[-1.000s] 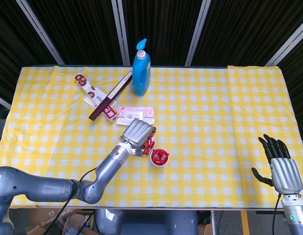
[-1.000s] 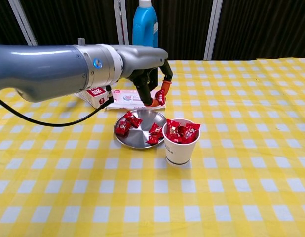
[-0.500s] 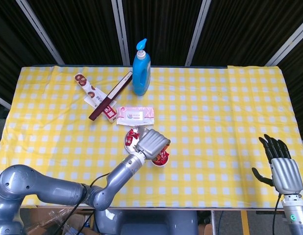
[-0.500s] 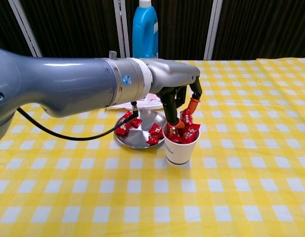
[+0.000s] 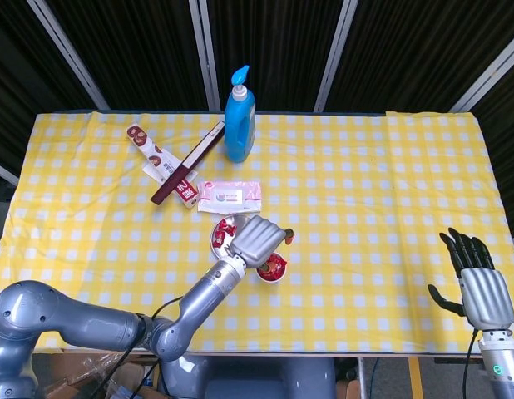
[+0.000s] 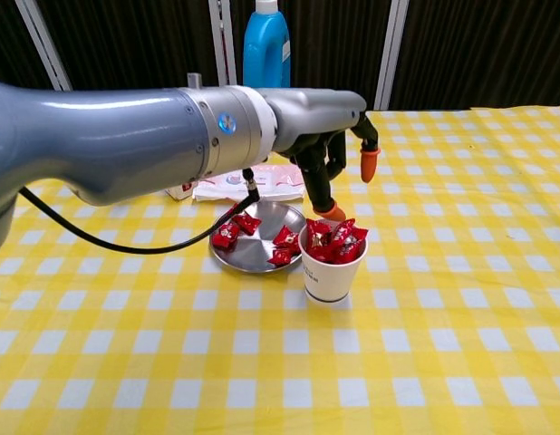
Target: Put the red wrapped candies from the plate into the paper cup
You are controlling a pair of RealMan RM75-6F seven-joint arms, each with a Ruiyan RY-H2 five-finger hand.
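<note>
The left hand (image 6: 339,149) hangs just above the white paper cup (image 6: 333,269), with its fingers spread apart and nothing between them. The cup is heaped with red wrapped candies (image 6: 333,240) up to its rim and stands touching the right edge of the round metal plate (image 6: 253,256). On the plate, left of the cup, a few more red candies (image 6: 236,228) lie in two small groups: one at the far left side, one close to the cup wall.

To do this step well, I think the hand should rise straight up from the cup first, so that no fingertip catches the heaped candies or tips the light cup. Then it can go left to the plate and pinch one candy by its wrapper, best the group far from the cup.

The right hand (image 5: 477,287) rests open and empty, well apart from the cup, at the table edge.
</note>
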